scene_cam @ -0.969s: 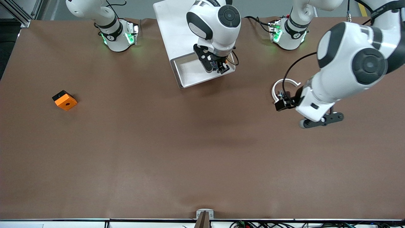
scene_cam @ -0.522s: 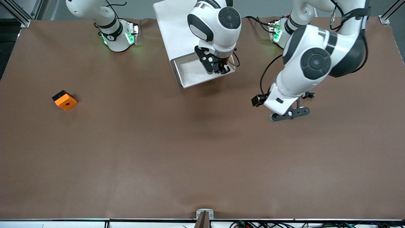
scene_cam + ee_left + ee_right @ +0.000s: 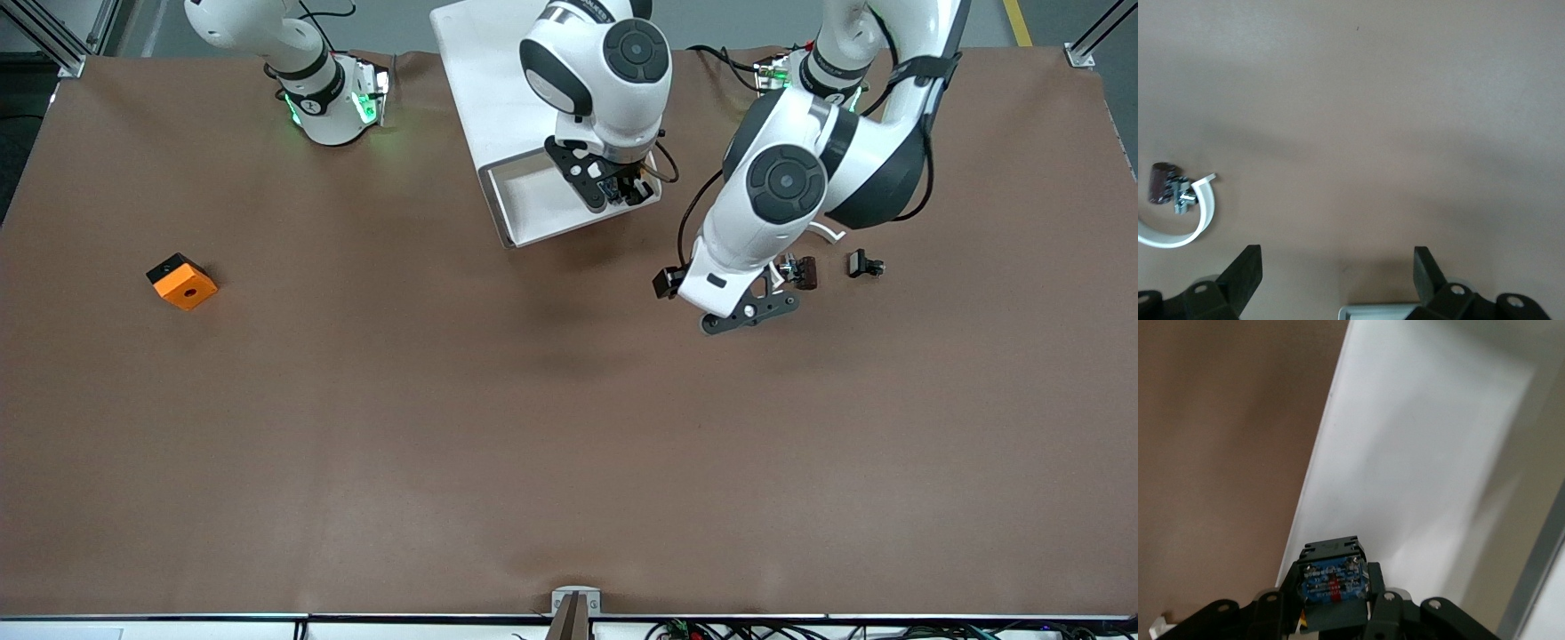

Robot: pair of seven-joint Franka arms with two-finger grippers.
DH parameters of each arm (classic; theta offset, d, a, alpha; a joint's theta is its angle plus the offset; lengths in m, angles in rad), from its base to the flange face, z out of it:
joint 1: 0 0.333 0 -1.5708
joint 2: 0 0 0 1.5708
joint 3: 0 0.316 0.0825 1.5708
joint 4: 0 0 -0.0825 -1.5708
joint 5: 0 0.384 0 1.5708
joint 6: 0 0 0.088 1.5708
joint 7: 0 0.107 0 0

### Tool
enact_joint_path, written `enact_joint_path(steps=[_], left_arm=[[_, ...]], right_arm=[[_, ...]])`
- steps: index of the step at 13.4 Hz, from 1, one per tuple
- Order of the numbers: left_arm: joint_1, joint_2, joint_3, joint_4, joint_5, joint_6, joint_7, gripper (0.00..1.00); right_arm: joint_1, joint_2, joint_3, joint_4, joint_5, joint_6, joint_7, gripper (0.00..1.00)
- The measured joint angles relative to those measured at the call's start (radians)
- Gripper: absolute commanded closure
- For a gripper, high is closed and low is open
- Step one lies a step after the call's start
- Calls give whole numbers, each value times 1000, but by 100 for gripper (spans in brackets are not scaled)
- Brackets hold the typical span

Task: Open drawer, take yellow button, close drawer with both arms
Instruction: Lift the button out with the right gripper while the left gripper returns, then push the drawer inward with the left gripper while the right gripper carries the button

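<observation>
My right pincer (image 3: 620, 189) has just pinched the button (image 3: 1331, 579) in the drawer (image 3: 533, 209); my left pincer (image 3: 745, 313), spread, swings in.

Left pincer (image 3: 747, 313) now nearer the drawer (image 3: 533, 209).

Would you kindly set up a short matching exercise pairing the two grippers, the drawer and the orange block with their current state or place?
Things:
1. left gripper
2. right gripper
3. drawer
4. orange block

States or places:
A. pulled open
B. jaws wide, nothing between them
C. alone toward the right arm's end of the table
D. shut on the button

Pairs: 1-B, 2-D, 3-A, 4-C
</observation>
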Motion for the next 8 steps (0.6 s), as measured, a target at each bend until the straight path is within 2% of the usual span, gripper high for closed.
enact_joint_path(steps=[4,8], left_arm=[[-2,5,-34,-113,-5,174,-15,0],[-24,5,-38,-135,-8,192,-24,0]], right_arm=[[-34,-18,-3,3,2,-108,-257,100],[-109,-51,-14,9,2,-188,-557,100]])
